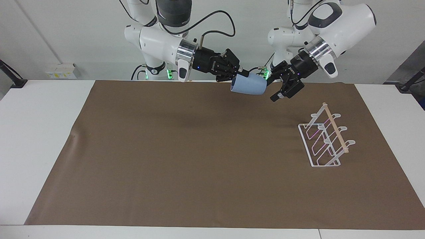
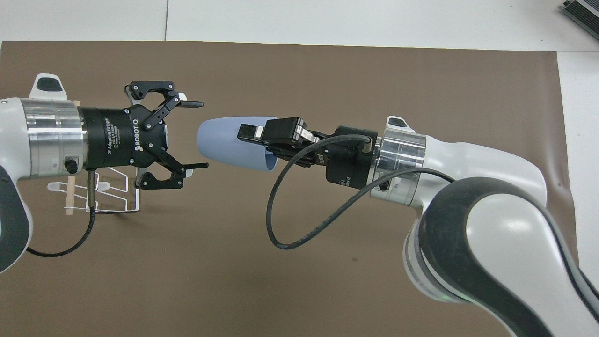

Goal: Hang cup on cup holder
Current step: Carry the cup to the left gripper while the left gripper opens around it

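1. Up in the air over the middle of the mat: the right gripper [image 1: 239, 73] has its fingers clamped on the rim of the cup [image 1: 249, 84], one finger inside the mouth and one along the outer wall. The cup lies on its side, closed bottom pointing toward the left arm.
2. Just beside that bottom you have the left gripper [image 1: 276, 89], also aloft, jaws spread wide and holding nothing. In the overhead view its fingertips [image 2: 194, 104] stand either side of the cup's line (a small gap shows between them and the cup, so no contact).
3. Farther out, toward the left arm's end of the table, the cup holder [image 1: 324, 139] stands on the brown mat [image 1: 186, 159], its prongs bare, wooden dowel [image 1: 336, 131] across the top. It is well apart from the cup.
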Controlling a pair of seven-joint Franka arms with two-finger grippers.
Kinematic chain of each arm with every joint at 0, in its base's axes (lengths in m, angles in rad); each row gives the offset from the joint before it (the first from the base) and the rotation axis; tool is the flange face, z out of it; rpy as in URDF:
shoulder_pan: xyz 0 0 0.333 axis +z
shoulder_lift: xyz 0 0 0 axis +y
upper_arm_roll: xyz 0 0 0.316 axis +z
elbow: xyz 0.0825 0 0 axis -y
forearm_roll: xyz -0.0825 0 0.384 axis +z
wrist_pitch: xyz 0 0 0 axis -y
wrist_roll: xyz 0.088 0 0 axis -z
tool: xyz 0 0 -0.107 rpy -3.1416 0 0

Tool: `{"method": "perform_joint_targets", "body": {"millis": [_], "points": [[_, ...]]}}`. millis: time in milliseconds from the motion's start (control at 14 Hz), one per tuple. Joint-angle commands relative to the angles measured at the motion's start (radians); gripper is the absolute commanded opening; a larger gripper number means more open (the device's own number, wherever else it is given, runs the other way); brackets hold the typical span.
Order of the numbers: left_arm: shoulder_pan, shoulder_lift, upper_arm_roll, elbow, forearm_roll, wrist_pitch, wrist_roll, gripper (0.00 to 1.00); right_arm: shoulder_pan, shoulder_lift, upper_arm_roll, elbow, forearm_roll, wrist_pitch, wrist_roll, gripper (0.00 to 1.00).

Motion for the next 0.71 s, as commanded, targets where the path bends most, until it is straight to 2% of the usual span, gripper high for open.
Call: {"method": "perform_joint_targets", "body": {"millis": [0, 641], "points": [[-0.017, -0.032, 0.009, -0.031, -0.016, 0.007, -0.026, 1.00, 0.004, -0.016, 0.013, -0.003, 0.051, 0.010, 0.009, 0.00], [-0.014, -0.057, 0.010, -0.012, -0.015, -0.041, -0.029, 1.00, 0.005, -0.017, 0.019, -0.004, 0.056, 0.030, 0.025, 0.00]]}}
